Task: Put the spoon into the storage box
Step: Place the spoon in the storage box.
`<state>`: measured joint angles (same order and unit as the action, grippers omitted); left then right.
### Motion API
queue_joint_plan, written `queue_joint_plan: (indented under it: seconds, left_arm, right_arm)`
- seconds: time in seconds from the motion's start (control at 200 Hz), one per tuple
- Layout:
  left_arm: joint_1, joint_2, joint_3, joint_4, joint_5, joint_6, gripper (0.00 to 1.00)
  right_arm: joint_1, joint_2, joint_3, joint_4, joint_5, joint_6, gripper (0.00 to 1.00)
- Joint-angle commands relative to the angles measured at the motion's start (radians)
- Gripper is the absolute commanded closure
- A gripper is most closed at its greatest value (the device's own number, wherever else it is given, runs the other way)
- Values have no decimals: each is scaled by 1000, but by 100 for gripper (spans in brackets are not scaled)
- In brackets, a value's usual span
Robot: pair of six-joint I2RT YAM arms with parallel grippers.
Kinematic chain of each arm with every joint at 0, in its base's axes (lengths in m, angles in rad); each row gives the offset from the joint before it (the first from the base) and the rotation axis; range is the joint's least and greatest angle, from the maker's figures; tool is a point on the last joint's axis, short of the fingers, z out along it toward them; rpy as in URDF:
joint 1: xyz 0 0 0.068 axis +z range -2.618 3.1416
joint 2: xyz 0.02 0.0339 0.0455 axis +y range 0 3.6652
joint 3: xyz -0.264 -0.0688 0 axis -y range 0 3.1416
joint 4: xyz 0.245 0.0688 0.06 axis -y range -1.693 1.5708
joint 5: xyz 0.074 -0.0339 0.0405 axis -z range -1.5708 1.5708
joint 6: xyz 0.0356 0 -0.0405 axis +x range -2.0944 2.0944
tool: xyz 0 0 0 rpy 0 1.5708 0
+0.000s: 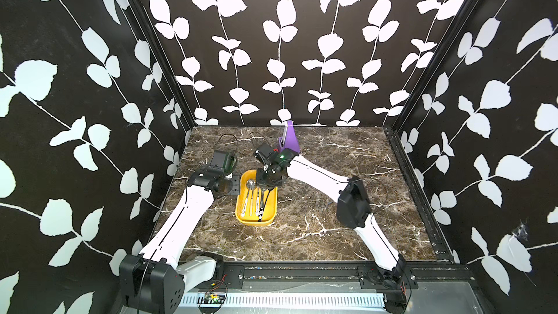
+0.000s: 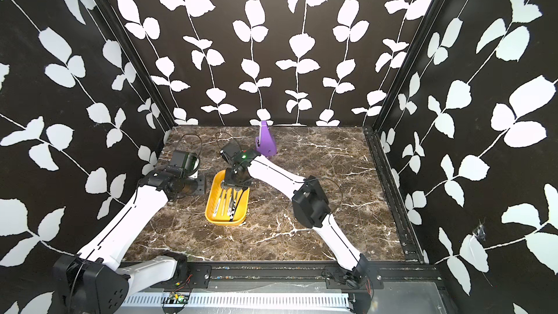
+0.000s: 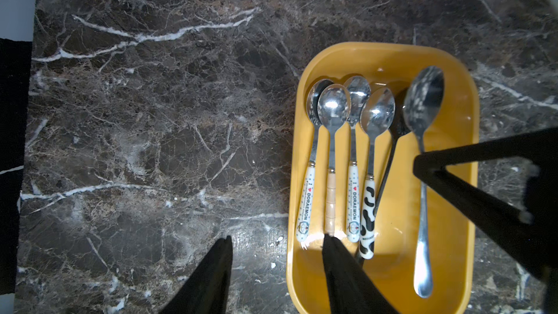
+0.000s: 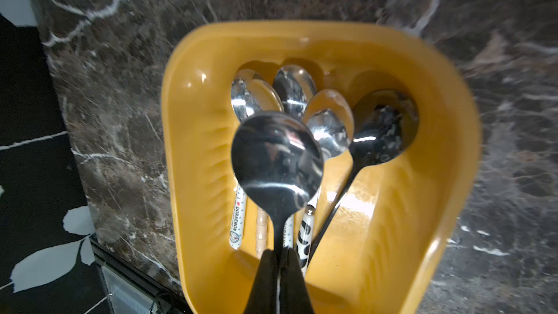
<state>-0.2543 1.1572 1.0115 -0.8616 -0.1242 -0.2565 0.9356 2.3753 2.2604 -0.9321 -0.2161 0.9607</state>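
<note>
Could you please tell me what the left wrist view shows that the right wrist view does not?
Left wrist only: the left gripper, open at the storage box's edge, and the tail end of the held spoon's handle. Both: the right gripper pinched shut on that handle, and the yellow box with five other spoons lying inside.
</note>
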Motion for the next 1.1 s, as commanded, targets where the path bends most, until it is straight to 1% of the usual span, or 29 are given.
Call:
queue_joint_plan:
  seconds: [0.0, 0.145, 0.41, 0.62, 0.67, 0.8, 0.905, 0.975, 1.095]
  left_arm:
    - [9, -23, -23, 6, -7, 19, 46]
    - [10, -16, -28, 12, -9, 19, 46]
    - [12, -8, -28, 16, -9, 20, 46]
    - [12, -9, -30, 16, -9, 22, 46]
    - [12, -9, -29, 16, -8, 23, 46]
    - [12, -2, -28, 13, -8, 24, 46]
    - [11, -2, -30, 13, -5, 25, 46]
    - [12, -3, -28, 13, -6, 25, 46]
    - [12, -2, -31, 16, 0, 23, 46]
  right_arm:
    - [2, 43, 75, -76, 9, -9, 100]
    - [8, 100, 141, -148, 46, -28, 100]
    - [24, 118, 102, -155, 79, -30, 100]
    - [26, 142, 111, -154, 87, -24, 100]
    - [26, 148, 112, -148, 86, -19, 97]
    - [26, 177, 150, -165, 89, -20, 97]
    - [25, 182, 144, -162, 86, -15, 97]
    - [25, 184, 142, -156, 78, -11, 94]
    - [25, 181, 144, -148, 65, -16, 85]
